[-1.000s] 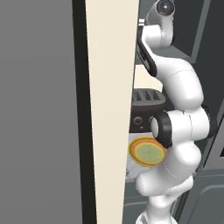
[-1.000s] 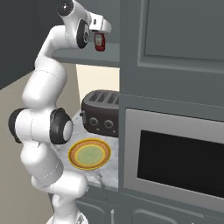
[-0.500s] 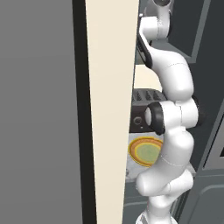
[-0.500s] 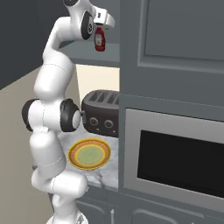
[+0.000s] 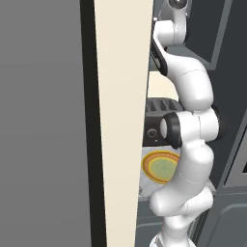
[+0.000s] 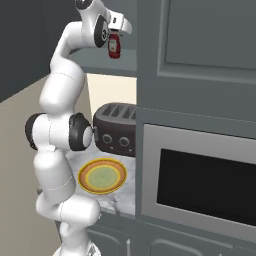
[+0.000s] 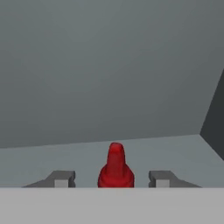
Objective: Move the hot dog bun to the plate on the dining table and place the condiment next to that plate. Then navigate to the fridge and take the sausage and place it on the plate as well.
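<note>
Since a second ago the arm has straightened and lifted its elbow, while the pincer (image 6: 114,37) has stayed high at the wall cupboard shelf (image 6: 100,62). Its fingertips (image 7: 61,178) stand either side of the ketchup bottle (image 6: 114,46), with a gap on each side in the hand view, so I cannot tell whether it is grasped. In the right base view the bottle stands below the hand, on the shelf. Further down, a dark toaster (image 6: 116,130) sits on the marble table (image 6: 120,200), with a yellow-rimmed plate (image 6: 102,176) just in front of it.
</note>
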### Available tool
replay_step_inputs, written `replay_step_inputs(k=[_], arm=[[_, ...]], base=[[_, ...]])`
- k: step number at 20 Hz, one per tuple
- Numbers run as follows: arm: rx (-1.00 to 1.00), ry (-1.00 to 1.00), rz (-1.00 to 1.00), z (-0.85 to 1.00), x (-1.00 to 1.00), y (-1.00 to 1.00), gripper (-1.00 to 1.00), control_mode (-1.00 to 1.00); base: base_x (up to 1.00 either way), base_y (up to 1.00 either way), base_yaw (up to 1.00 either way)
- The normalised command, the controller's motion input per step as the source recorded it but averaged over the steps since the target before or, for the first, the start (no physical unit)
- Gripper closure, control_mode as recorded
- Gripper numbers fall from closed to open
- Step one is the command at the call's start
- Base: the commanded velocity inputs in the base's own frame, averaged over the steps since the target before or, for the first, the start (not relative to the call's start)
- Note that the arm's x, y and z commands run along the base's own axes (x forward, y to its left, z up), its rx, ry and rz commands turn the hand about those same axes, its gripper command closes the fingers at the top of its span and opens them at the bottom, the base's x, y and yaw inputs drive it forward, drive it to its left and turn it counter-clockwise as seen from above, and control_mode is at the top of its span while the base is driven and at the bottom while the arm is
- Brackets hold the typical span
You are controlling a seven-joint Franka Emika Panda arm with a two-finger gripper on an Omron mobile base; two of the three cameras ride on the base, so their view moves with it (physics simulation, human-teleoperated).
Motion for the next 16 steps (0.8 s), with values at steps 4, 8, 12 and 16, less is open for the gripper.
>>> replay_step_inputs(k=[4,8,12,16], arm=[[0.00,-0.07,0.00,-0.05,-0.04,-0.02,1.00,-1.00],[0.02,-0.17,0.00,0.00,-0.62,0.00,1.00,-1.00],[0.07,-0.04,0.00,0.00,-1.00,0.00,1.00,-1.00],[0.04,0.00,0.00,0.00,-1.00,0.00,1.00,-1.00]], base=[[0.00,0.00,0.00],[0.00,0.00,0.00],[0.00,0.00,0.00],[0.00,0.00,0.00]])
